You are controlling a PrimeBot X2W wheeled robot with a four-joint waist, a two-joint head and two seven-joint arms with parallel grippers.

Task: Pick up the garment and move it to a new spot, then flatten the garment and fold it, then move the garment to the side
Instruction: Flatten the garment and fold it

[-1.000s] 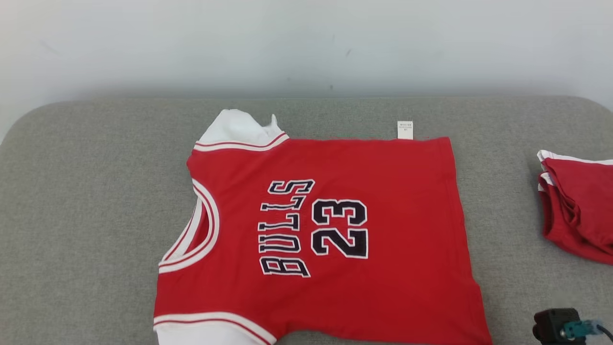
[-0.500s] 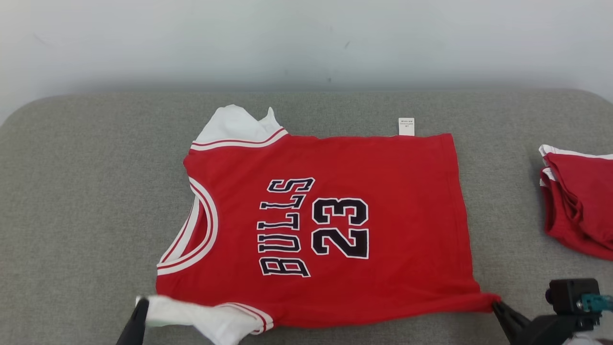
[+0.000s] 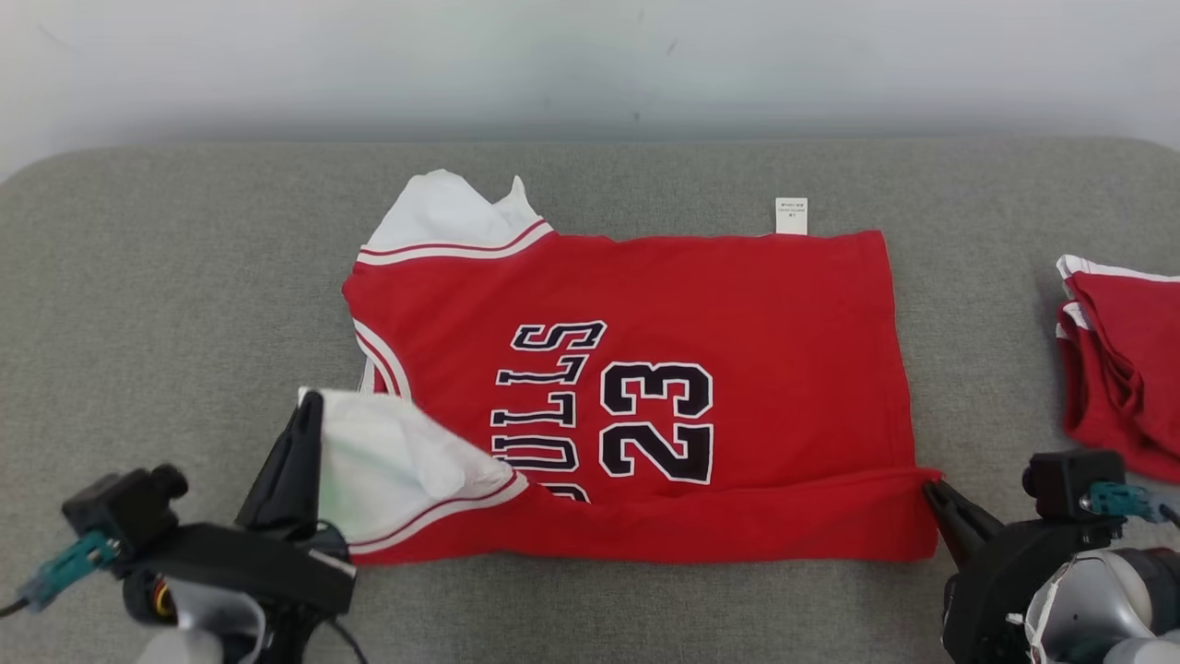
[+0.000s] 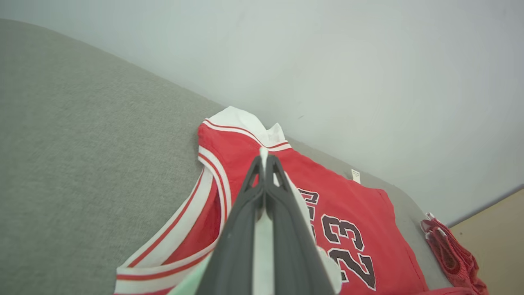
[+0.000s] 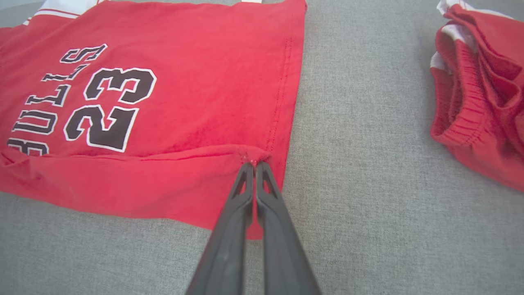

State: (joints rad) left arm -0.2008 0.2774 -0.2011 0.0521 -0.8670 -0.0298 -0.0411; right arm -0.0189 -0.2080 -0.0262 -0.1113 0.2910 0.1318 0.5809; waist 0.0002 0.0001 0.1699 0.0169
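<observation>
Our garment lies across the middle of the table, neck end to our left, hem to our right, the wall behind. At near left our left gripper pinches its near sleeve, held over the neck opening; at near right our right gripper pinches the near hem corner. The near edge lies doubled onto the body. A second garment sits apart, far right.

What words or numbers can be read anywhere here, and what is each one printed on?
"BULLS": black, white-edged letters on the red jersey; the B is partly hidden by the jersey's folded-over edge.
"23": on the same jersey, beside the word.
White tag at the jersey's far edge: print too small to read.
</observation>
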